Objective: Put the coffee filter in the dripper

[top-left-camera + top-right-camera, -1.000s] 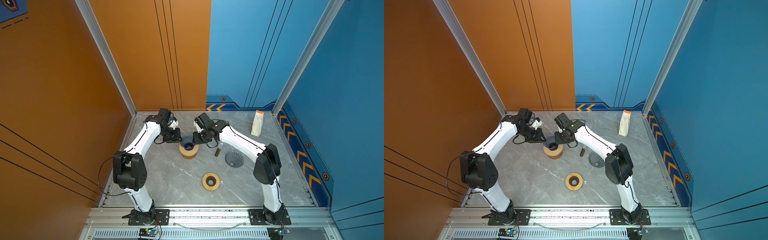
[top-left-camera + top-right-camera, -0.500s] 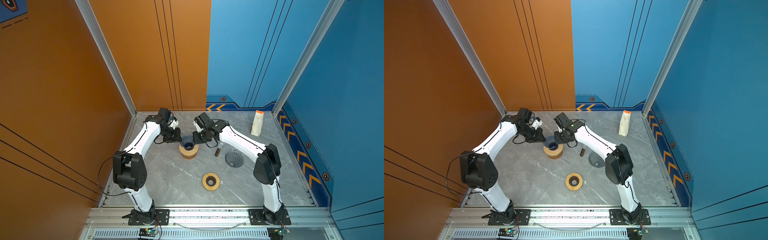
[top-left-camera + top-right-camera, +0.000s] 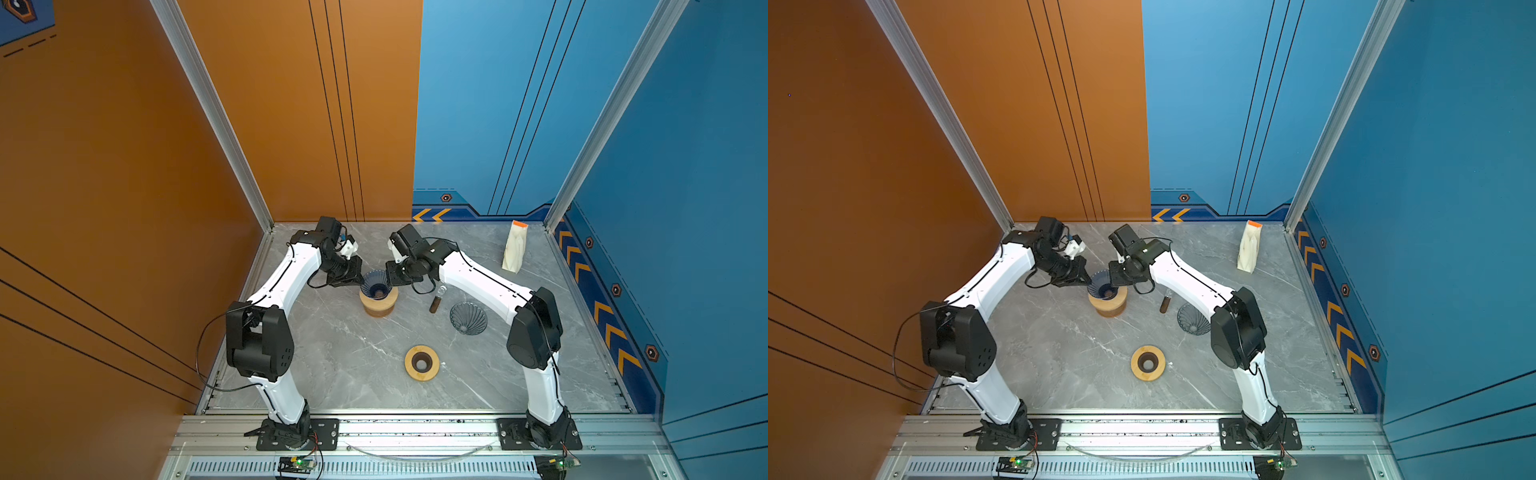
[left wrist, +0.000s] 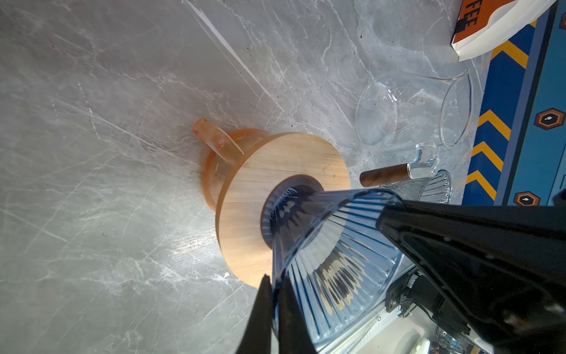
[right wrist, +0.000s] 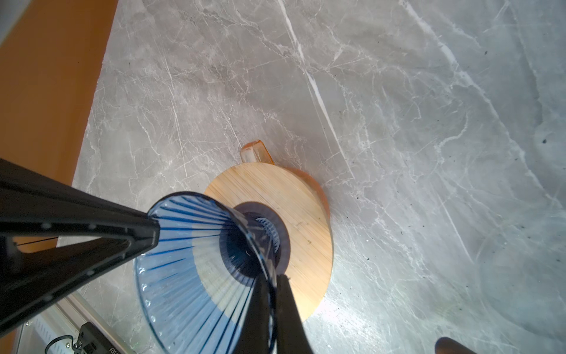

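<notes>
Grey marble tabletop [image 3: 332, 365] lay boxed in by orange and blue walls. Nearest the arm bases, at about 6 o'clock of the table's middle, sat a spare wooden ring [image 3: 422, 375]. Farther back, at 3 o'clock, a clear ribbed cone [image 3: 468, 318] stood wide mouth up, with a brown stick with a glass end [image 3: 435, 301] just beside it. At about 10 o'clock stood the blue ribbed glass cone [image 3: 376, 284], which I took for the task's filter piece, as no paper filter showed. Its narrow end sat in the hole of a wooden disc [image 4: 254, 190] resting on an orange glass mug [image 4: 211, 171]; whether it was fully seated I could not tell. The left gripper [image 4: 273, 280] was pinched shut on the cone's rim at 9 o'clock and the right gripper [image 5: 272, 277] likewise at 3 o'clock, each with one finger inside the wall and one outside. Done well, this step likely called for keeping both pinches level so the cone stayed upright, pressing lightly on the thin glass, and letting go one side at a time. The disc looked off-centre on the mug, so any sideways drag could slide it. A coffee bag [image 3: 515, 247] stood far off at 1 o'clock.
</notes>
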Controlling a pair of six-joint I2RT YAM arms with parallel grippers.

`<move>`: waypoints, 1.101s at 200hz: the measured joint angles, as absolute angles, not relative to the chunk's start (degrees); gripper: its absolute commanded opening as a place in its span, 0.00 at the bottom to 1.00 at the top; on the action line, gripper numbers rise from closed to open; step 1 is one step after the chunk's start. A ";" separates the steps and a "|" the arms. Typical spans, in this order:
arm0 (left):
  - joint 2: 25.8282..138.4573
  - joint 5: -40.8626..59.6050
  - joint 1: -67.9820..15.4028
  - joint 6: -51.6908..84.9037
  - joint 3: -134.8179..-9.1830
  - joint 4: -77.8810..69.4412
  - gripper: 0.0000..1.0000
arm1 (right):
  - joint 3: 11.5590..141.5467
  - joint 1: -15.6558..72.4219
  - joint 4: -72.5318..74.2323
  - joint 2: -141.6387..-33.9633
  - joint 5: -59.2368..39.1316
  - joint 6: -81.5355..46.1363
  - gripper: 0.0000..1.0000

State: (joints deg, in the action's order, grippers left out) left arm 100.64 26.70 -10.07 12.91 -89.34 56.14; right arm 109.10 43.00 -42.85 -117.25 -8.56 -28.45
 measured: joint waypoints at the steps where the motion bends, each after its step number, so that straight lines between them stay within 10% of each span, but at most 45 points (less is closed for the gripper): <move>1: 100.64 26.74 -10.07 12.91 -89.34 56.14 0.05 | 109.10 42.98 -42.85 -117.25 -8.56 -28.47 0.00; 220: 100.51 27.99 -10.13 12.38 -86.67 52.60 0.00 | 96.49 42.37 -29.80 -112.22 -8.32 -31.31 0.00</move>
State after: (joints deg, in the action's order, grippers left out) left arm 100.51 27.99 -10.13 12.38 -86.67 52.60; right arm 96.49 42.37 -29.80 -112.22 -8.32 -31.31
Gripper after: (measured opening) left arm 0.058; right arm 0.048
